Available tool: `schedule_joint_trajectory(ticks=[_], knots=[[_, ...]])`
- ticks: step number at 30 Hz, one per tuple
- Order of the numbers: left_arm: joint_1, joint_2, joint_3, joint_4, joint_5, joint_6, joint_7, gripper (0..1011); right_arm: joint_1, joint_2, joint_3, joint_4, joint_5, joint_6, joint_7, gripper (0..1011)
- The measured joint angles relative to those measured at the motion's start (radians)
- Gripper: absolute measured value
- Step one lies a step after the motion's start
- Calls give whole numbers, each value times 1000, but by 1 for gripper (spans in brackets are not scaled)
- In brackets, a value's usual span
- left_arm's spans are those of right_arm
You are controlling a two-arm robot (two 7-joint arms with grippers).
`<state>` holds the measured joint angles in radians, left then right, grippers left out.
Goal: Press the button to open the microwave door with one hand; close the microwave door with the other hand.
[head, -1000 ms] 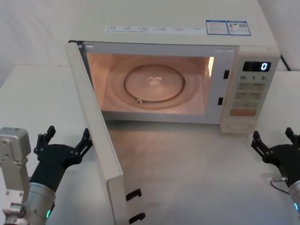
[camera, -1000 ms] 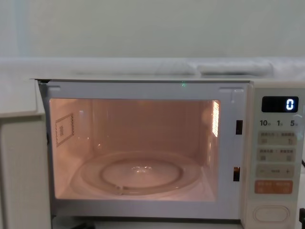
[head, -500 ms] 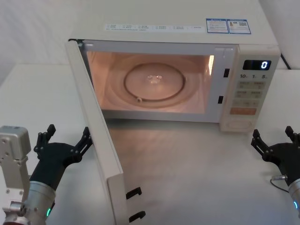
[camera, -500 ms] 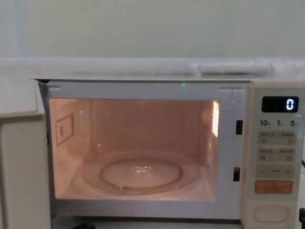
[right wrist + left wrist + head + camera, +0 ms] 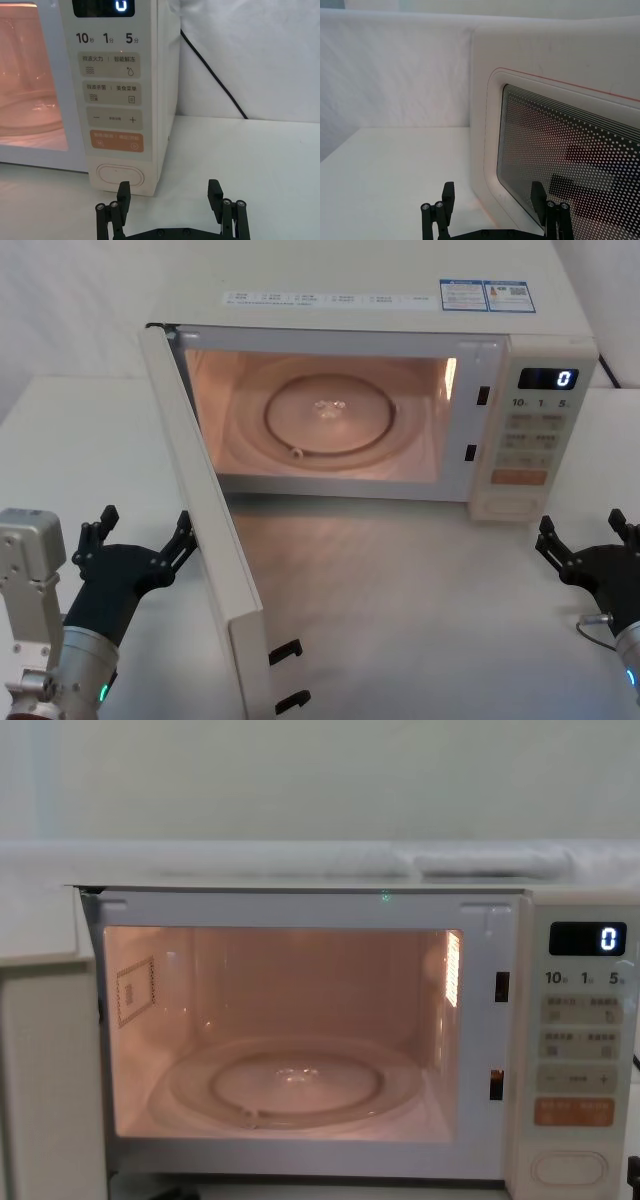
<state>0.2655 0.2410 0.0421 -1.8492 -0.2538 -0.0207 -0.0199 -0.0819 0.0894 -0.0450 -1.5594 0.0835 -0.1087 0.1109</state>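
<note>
Microwave door (image 5: 205, 530) swung open, touching spread left pincer (image 5: 135, 540); button (image 5: 119, 175) just beyond spread right pincer (image 5: 169, 194).

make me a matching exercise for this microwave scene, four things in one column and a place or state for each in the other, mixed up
Column A
1. microwave door
2. button
3. left tool
4. right tool

Column B
a. open, on the outer side of the swung-out panel
b. bottom of the control panel, under the orange key
c. open, low in front of the control panel, touching nothing
d. swung wide open, cavity lit

Pairs: 1-d, 2-b, 3-a, 4-c
</note>
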Motion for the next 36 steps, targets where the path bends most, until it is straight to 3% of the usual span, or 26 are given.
schedule_joint_trajectory(ticks=[36], knots=[[0,0,0,0,0,0,0,1001,0,0,0,0,0,0,0,1002]])
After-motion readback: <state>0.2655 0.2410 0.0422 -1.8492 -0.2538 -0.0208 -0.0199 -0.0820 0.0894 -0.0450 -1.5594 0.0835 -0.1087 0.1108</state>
